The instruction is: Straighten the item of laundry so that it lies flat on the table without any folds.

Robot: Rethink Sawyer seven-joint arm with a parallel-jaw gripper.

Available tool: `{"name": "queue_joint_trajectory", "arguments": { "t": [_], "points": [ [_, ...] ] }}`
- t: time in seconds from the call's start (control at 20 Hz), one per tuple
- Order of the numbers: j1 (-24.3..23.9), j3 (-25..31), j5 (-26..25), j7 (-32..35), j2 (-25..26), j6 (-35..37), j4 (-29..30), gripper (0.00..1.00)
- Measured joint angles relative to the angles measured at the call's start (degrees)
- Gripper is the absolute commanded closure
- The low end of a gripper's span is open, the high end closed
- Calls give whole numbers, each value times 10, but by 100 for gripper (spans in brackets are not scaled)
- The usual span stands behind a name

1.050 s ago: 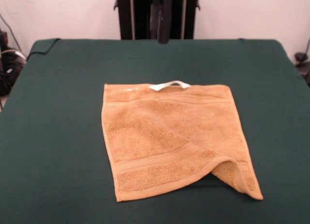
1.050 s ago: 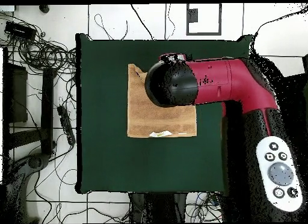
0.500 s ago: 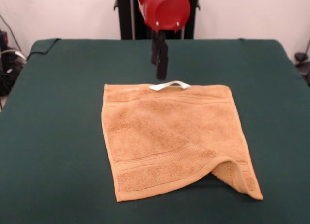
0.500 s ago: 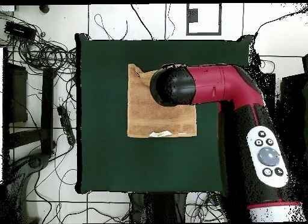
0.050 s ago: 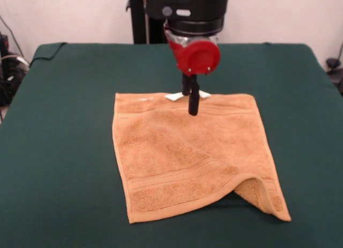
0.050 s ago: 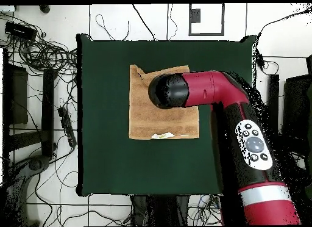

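Nearest to you in the front view, the orange-tan terry towel is lying on the green-covered table, roughly in the middle of the surface and well inside every edge. Its near right corner is curling up and folding over on itself, so you are looking at a raised hem with a dark shadow tucked beneath it. The near left corner is lying flat. A woven border band is running across the towel just behind the near hem, slanting upward toward the right. The left edge is sitting straight, and the broad middle of the cloth is resting smooth against the table.

Farther back, a second band is crossing the towel just in front of its far hem. The small white tag loop is poking out from that far hem, partly hidden behind the tool.

The gripper is hanging high over the middle of the towel, with its black fingers pointing down from a red round wrist cap. The fingers are showing as two narrow dark bars, with the jaws open and the tips well above the cloth.

From overhead, the red and black arm is reaching across the towel and covering much of it, with the gripper hidden underneath. A small folded notch is showing at one towel corner.
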Motion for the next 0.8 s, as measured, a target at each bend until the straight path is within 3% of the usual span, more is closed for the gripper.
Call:
{"name": "queue_joint_trajectory", "arguments": {
  "t": [0.5, 0.8],
  "points": [
    [19, -4, 0, 0, 41, 0, -22, 0],
    [46, -4, 0, 0, 62, 4, -66, 0]
  ]
}}
